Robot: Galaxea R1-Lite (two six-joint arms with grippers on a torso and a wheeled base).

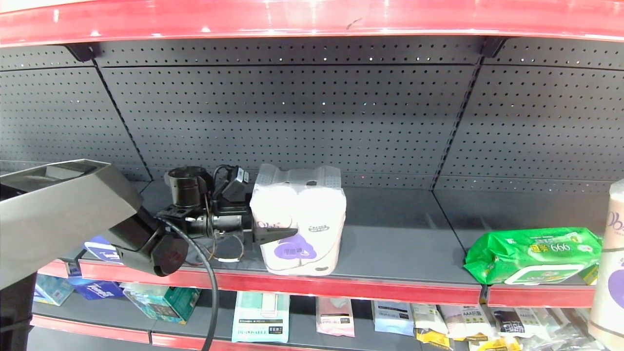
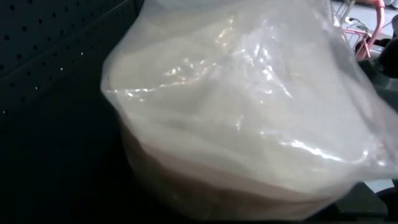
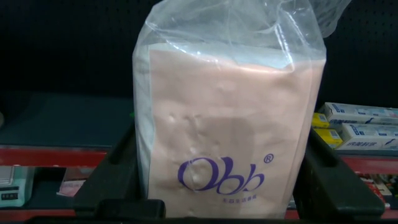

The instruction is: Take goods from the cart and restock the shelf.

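A white pack of toilet paper rolls (image 1: 304,204) with a purple label stands on the grey shelf (image 1: 395,243), near its red front edge. My left gripper (image 1: 292,226) is shut on it from the left; one black finger (image 1: 275,235) lies across the pack's front. The left wrist view shows the pack's plastic wrap (image 2: 249,112) very close. A second toilet paper pack (image 3: 227,124) sits between the black fingers (image 3: 115,168) of my right gripper (image 3: 224,186), which is shut on it. That pack (image 1: 612,273) shows at the far right of the head view, in front of the shelf.
A green pack of wet wipes (image 1: 534,253) lies on the shelf's right section. Bare shelf floor stretches between the white pack and the wipes. The perforated back panel (image 1: 312,122) rises behind. The lower shelf holds several packets and boxes (image 1: 261,317).
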